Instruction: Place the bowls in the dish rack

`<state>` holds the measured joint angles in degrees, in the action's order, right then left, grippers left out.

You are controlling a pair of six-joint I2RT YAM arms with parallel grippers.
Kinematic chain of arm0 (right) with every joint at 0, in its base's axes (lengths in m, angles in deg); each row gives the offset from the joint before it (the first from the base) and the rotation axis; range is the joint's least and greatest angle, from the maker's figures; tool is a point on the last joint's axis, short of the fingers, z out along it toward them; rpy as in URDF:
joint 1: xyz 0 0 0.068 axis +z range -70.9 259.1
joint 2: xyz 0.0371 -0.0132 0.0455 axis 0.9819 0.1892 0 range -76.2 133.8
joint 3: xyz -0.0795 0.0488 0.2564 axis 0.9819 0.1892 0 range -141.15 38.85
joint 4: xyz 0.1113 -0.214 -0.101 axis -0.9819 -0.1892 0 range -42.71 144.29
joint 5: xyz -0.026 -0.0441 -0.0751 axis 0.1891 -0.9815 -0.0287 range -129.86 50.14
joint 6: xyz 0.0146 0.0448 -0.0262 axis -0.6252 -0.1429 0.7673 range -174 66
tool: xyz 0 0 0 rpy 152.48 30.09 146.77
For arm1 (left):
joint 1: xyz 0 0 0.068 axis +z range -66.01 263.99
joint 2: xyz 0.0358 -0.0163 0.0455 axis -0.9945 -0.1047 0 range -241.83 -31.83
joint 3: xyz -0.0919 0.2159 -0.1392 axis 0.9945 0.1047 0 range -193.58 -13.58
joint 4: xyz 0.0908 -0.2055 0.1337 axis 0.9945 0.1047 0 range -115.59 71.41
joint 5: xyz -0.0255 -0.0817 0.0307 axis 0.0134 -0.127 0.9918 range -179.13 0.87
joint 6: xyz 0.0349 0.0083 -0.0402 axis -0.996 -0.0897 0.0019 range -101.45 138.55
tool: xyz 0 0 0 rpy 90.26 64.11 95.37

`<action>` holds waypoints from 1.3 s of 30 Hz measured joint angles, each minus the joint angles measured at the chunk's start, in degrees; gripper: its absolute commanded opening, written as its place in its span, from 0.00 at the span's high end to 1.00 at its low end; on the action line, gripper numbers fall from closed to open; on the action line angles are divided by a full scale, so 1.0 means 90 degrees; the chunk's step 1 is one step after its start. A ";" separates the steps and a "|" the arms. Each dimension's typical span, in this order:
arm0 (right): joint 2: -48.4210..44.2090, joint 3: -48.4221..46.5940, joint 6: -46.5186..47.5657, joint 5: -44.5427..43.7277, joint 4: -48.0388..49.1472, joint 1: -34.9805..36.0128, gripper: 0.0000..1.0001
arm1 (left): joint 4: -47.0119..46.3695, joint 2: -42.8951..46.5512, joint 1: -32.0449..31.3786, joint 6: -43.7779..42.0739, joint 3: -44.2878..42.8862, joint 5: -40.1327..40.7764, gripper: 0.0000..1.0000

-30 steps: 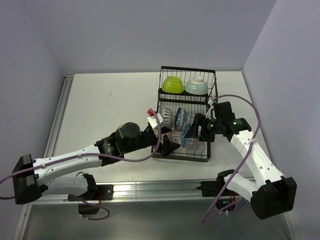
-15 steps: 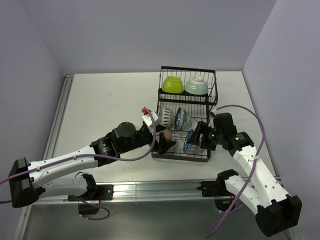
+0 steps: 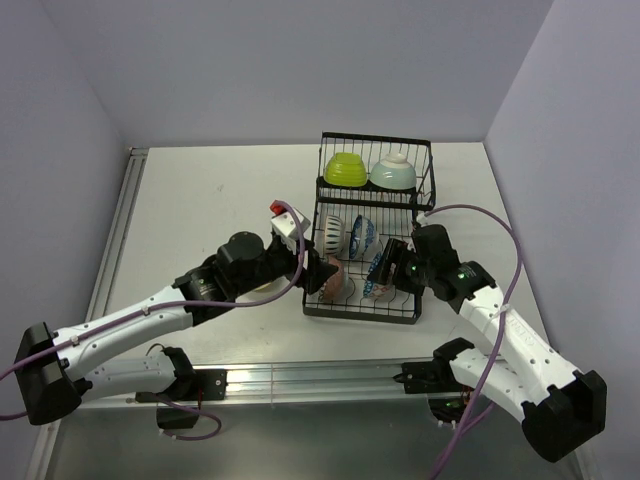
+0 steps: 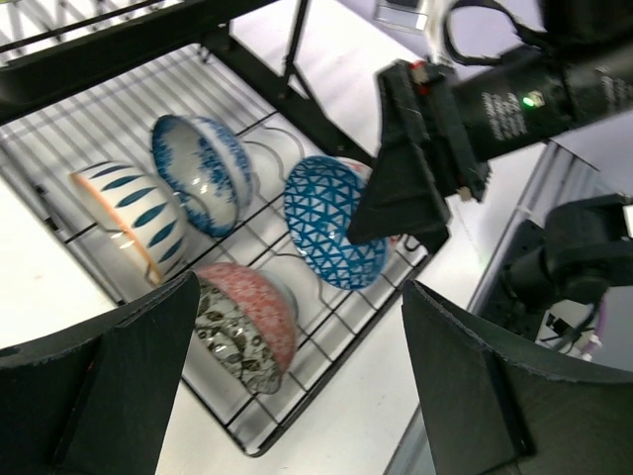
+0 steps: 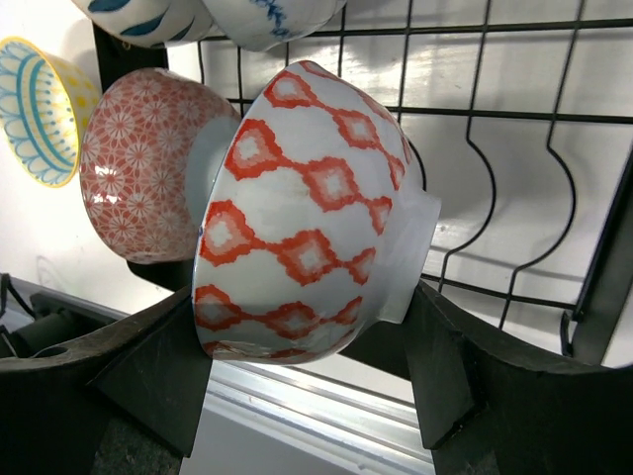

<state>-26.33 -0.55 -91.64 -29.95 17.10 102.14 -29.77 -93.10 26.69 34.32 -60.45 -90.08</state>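
The dish rack [image 3: 362,318] stood on the right half of the table [image 3: 210,200], close to its right edge, with a wide bare surface to its left. Inside it, bare wire slots lay to the right of the held bowl. Compared with one second earlier, the left gripper [image 3: 318,268] had drawn back from the rack's near left corner toward the far left. The right gripper [image 3: 388,272] had come down slightly. The left gripper hung released, jaws wide, above the red floral bowl [image 4: 247,327]. The right gripper grasped the red-diamond bowl [image 5: 307,218] on its side, just beside the floral one in the rack's near section.
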 measured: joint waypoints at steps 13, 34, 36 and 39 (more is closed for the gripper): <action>-0.0024 0.0466 -0.0151 -0.0413 0.0318 0.0483 1.00 | 0.0211 0.0253 0.0323 0.0075 0.0019 -0.0007 0.11; 0.0352 0.0408 0.0124 -0.0952 0.0772 0.0835 1.00 | 0.0248 0.0831 0.0707 0.0066 0.0617 -0.0121 0.10; 0.0352 0.0408 0.0163 -0.1008 0.0775 0.0891 1.00 | 0.0248 0.0869 0.0736 0.0056 0.0663 -0.0136 0.10; 0.0350 0.0408 0.0216 -0.1093 0.0777 0.0991 1.00 | 0.0255 0.0899 0.0765 0.0051 0.0709 -0.0151 0.10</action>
<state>-23.18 3.12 -89.70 -39.78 24.10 111.06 -27.48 -85.02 33.58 34.78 -54.07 -91.43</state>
